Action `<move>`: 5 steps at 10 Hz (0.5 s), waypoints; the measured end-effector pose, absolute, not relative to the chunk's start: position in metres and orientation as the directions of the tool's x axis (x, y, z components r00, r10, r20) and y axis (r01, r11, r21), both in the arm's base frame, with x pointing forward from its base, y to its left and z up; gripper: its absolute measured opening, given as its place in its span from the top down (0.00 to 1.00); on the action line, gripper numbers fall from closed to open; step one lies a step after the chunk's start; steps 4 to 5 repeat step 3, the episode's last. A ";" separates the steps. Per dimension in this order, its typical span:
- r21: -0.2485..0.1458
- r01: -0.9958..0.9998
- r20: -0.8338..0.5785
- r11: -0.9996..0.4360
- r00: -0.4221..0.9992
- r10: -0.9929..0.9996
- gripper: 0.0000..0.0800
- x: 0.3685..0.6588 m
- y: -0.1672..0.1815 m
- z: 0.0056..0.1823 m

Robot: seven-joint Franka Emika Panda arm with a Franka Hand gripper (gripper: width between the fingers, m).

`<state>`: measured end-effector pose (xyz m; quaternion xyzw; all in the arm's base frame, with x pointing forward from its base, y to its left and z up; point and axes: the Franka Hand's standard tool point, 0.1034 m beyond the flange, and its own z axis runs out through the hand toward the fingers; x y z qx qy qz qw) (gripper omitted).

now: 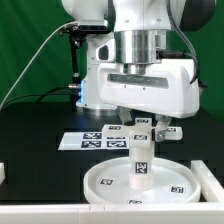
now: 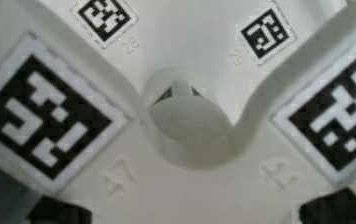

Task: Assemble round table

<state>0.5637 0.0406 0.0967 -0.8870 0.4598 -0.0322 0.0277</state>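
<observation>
The exterior view faces the arm point(image 1: 140, 50) head-on, slightly above table level. The wrist view looks straight down, very close, onto the cross-shaped foot point(image 2: 178, 120), which both views share point(image 1: 141, 127).

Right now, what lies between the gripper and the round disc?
The short leg stands upright on the round disc, with the cross-shaped foot at its top, just under the gripper. The exterior view shows it.

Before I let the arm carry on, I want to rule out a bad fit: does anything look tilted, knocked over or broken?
Nothing stands out. The leg stands upright at the middle of the round disc, which lies flat on the table. The gripper hangs directly above it. No visible cracks or toppled parts.
</observation>
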 end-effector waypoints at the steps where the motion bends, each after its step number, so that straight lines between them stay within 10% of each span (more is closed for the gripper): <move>1: -0.095 -0.815 0.014 -0.572 0.573 -0.819 0.21 0.565 0.042 0.109; 5: -0.113 -0.809 -0.005 -0.577 0.581 -0.814 0.19 0.566 0.048 0.133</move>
